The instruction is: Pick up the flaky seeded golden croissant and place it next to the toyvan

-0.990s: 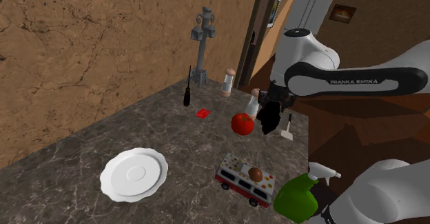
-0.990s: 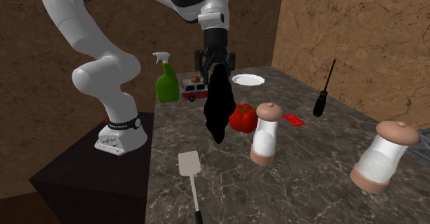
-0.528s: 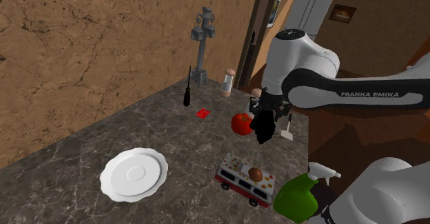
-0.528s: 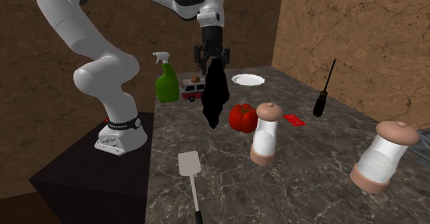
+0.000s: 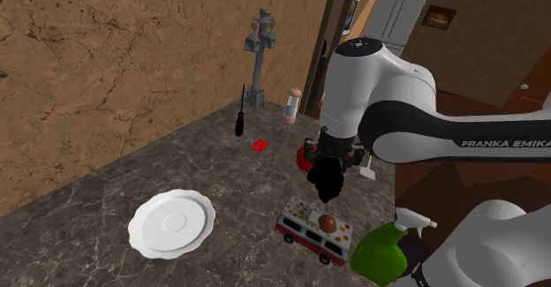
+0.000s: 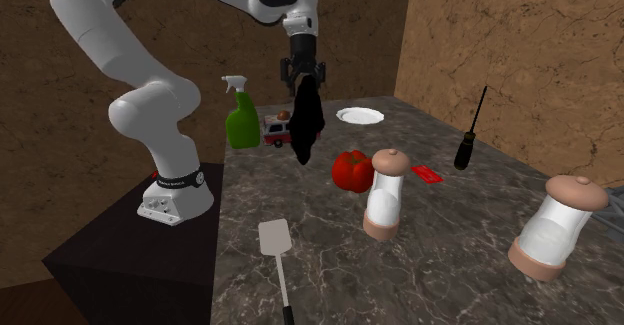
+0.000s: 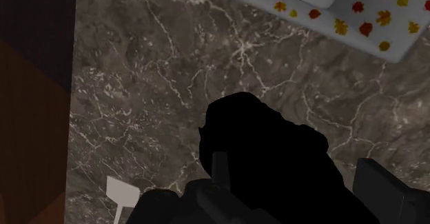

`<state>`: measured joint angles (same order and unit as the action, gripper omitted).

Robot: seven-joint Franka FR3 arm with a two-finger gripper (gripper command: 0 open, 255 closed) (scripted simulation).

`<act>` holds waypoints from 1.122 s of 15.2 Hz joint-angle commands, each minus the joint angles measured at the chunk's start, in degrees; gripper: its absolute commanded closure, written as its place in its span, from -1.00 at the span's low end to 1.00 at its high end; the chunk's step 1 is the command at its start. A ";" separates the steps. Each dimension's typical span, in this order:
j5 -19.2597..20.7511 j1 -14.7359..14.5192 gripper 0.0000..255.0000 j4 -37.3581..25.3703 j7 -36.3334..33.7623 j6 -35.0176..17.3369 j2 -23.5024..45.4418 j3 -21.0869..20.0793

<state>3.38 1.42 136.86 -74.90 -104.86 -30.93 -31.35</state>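
Black shape, croissant point(image 6: 307, 128), dangling from gripper point(image 6: 303, 77), clear of dark marbled countertop point(image 5: 106, 197). Claw clenched on its upper end; black fingers point(image 7: 386, 188) flank it in wrist view. Croissant hangs over counter between red fruit point(image 6: 351, 170) and toy van point(image 5: 314, 228), near both, touching neither. Brown ball point(image 5: 327, 221) on van roof. Green spray bottle point(image 5: 380, 252) just beside van. White plate point(image 5: 172, 223) well apart, toward shoulder view's left.

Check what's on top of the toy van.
A small brown rounded object sits on the toy van, on its leaf-printed roof. The patch of roof beneath that object is hidden.
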 commanded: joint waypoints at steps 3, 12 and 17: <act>-1.65 -1.27 1.00 -3.70 -6.16 1.95 2.78 -5.34; -0.74 -1.21 1.00 -15.74 -21.41 6.42 13.87 -18.67; 5.16 -0.50 1.00 -24.77 -33.11 9.78 25.43 -28.03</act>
<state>7.05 0.86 114.23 -105.49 -96.07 -8.04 -57.57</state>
